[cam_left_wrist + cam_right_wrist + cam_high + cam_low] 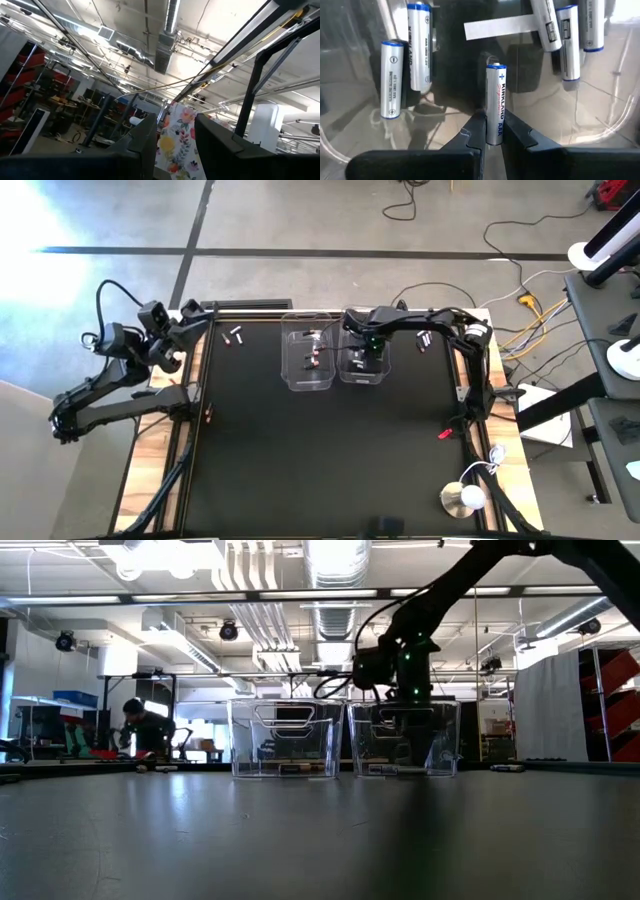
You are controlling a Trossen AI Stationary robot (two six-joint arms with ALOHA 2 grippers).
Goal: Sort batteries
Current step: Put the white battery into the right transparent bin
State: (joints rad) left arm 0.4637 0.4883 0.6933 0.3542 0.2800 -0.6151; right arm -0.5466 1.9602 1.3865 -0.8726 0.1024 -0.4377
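right pincer (491, 131): clamped tight on a silver-white AAA battery (495, 102), hanging inside the right clear bin (362, 370) | tip: lower a bit, then let go so it lands flat beside the others | left pincer (172, 145): parked off the table's left edge, half-open, empty

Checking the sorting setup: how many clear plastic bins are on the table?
2. The left bin and the right bin stand side by side at the table's far middle. The right gripper, over the right bin, pinches a battery. None seems hidden.

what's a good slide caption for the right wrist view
Right gripper holds a silvery-white AAA battery over the clear plastic bin, other batteries lying inside.
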